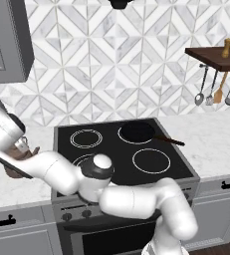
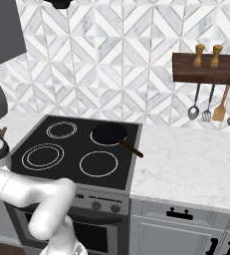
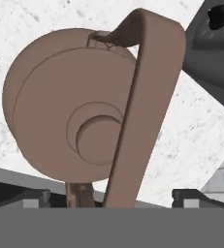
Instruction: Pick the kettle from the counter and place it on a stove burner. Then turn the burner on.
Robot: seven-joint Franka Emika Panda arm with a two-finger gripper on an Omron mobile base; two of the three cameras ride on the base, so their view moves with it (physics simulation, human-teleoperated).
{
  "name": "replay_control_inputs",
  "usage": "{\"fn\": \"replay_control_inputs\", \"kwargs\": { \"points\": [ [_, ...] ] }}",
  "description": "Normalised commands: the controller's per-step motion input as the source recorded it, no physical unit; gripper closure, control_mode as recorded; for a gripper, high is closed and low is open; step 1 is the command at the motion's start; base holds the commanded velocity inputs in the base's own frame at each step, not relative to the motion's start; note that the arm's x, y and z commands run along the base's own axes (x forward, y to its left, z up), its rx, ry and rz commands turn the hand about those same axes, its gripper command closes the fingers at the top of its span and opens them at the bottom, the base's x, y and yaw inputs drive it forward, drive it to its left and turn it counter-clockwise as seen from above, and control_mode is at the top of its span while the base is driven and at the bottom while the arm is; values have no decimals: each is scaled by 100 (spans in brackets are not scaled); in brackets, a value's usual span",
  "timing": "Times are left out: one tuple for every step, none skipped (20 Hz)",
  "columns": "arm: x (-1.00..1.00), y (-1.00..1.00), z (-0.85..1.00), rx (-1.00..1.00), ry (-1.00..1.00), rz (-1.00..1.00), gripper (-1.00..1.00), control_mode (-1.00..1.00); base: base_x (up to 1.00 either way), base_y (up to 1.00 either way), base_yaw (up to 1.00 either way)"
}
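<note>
A simulated kitchen with a diamond-patterned marble backsplash, a black glass cooktop point(image 1: 121, 147) set into the white-grey marbled counter point(image 1: 213, 144), and a wooden shelf point(image 2: 206, 69) with hanging utensils off to the right. A black frying pan point(image 1: 137, 131) sits on the rear right ring. The arm reaches far to its left, where the gripper point(image 1: 18, 149) hangs low over the counter beside the cooktop. In the hand view the brown-copper kettle point(image 3: 70, 111) stands on the marble directly below the camera, its knobbed lid facing up and its arched handle point(image 3: 142, 106) crossing in front, running down between the two finger tips. The jaws are spread wide, one tip either side of the handle, nothing pinched yet.

The step in hand looks like the pick: the hand is lined up on the handle but has not closed. Next, the fingers should pinch the handle, then lift the kettle clear and carry it right to the large double-ringed stove burner point(image 2: 43, 156) at the front left, which lies bare, before the knob point(image 1: 66, 216) is turned
</note>
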Motion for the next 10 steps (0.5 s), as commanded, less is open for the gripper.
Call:
{"fn": "replay_control_inputs", "kwargs": {
  "points": [
    [32,21,-13,-7,0,0,-100,-100,0,0,0],
    [37,21,-11,-7,0,0,-100,-100,0,0,0],
    [41,17,-9,-5,0,0,-100,-100,0,0,0],
    [39,18,-7,-4,1,0,-100,-100,0,0,0],
    [36,20,-2,-3,0,0,-100,-100,0,0,0],
    [33,20,-2,-2,1,0,-100,-100,0,0,0],
    [19,21,0,-5,3,0,-100,-100,0,0,0],
    [11,23,0,-5,4,0,-100,-100,0,0,0],
    [0,16,-7,-5,4,0,-100,-100,0,0,0],
    [0,9,-14,-7,2,0,100,-100,0,0,0]
  ]
}}
